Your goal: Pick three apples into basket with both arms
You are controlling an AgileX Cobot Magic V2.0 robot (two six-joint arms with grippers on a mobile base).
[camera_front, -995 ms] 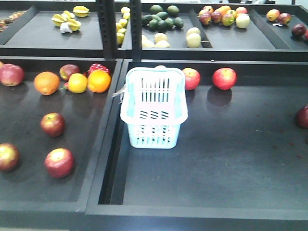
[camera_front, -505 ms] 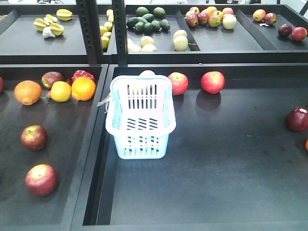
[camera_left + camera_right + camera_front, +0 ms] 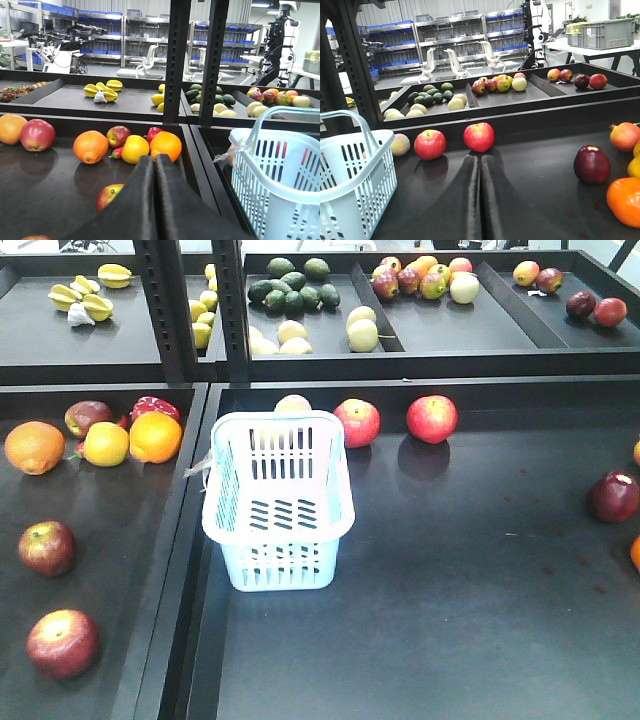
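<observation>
left gripper (image 3: 155, 160) has its fingers pressed together on nothing, and the right gripper (image 3: 480, 160) is the same: closed and empty. well to the left of the basket (image 3: 285, 565), a streaked red apple (image 3: 107, 195) sits just ahead of the left tips and a little off to their left, partly hidden by the finger, so the left arm is the nearer one for it. to the right of the basket and behind it, a red apple (image 3: 479, 136) lies dead ahead of the right tips, with a second red apple (image 3: 430, 144) closer to the basket. they're round, so there's no long axis to line up. the basket looks empty to me. neither arm shows in the front view, and a pale fruit (image 3: 293, 403) behind the basket is half hidden by its rim.
</observation>
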